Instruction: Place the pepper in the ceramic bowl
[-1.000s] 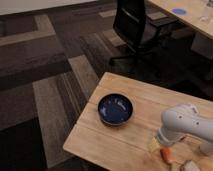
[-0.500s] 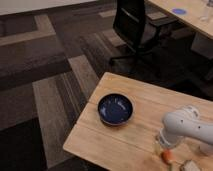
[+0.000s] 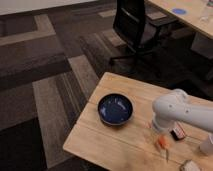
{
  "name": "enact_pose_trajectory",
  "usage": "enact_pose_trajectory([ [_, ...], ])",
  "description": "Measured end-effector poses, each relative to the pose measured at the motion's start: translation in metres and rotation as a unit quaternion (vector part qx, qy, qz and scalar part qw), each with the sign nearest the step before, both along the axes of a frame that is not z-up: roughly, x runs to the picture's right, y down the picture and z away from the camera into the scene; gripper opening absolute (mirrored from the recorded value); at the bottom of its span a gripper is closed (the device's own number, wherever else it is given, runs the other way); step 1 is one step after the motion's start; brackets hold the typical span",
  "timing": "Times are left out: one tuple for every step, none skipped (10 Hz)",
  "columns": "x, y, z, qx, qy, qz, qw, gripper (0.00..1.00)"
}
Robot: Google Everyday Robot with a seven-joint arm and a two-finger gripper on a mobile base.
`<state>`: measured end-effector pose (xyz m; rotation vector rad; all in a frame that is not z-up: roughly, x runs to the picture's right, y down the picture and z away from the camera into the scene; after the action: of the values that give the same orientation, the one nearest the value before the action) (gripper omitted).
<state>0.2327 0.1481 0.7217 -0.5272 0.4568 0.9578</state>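
Observation:
The ceramic bowl (image 3: 115, 110) is dark blue and glossy, and it sits empty on the wooden table (image 3: 95, 137) toward its left side. The small orange-red pepper (image 3: 161, 144) is to the right of the bowl, well back from the table's front edge. My white arm reaches in from the right and bends down over it. The gripper (image 3: 161, 140) hangs directly over the pepper and is shut on it; the wrist hides most of the fingers. A hand's width of bare wood separates the pepper from the bowl.
A black rectangular object with a red edge (image 3: 177, 134) lies just right of the gripper. A white cup (image 3: 206, 145) stands at the right edge. A black office chair (image 3: 135, 27) is on the carpet behind the table, with another desk (image 3: 190, 15) at the back right.
The gripper has shut around the pepper. The arm and the pepper have shifted slightly up and to the left, toward the bowl.

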Motion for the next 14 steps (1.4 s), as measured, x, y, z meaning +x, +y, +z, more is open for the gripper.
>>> enact_pose_trajectory([
  [-0.008,-0.019,0.002,0.008,-0.004,-0.013,0.9999,0.06],
  [-0.034,-0.06,0.005,0.027,-0.015,-0.046,0.9985,0.06],
  [-0.052,-0.08,0.005,0.037,-0.024,-0.064,0.997,0.06],
  [-0.088,-0.096,0.007,0.043,-0.051,-0.091,0.9936,0.06],
  [-0.111,-0.096,0.01,0.04,-0.07,-0.106,0.9911,0.06],
  [-0.156,-0.09,0.019,0.035,-0.112,-0.124,0.9853,0.06],
  [-0.173,-0.084,0.022,0.029,-0.129,-0.127,0.9831,0.06],
  [-0.195,-0.077,0.031,0.025,-0.151,-0.133,0.9792,0.06],
  [-0.213,-0.07,0.039,0.022,-0.169,-0.14,0.9753,0.06],
  [-0.223,-0.065,0.051,0.02,-0.181,-0.146,0.9723,0.06],
  [-0.224,-0.064,0.058,0.021,-0.185,-0.148,0.9713,0.06],
  [-0.22,-0.066,0.068,0.023,-0.187,-0.15,0.9706,0.06],
  [-0.217,-0.069,0.075,0.025,-0.189,-0.149,0.9702,0.06],
  [-0.213,-0.071,0.08,0.027,-0.189,-0.149,0.9702,0.06],
])
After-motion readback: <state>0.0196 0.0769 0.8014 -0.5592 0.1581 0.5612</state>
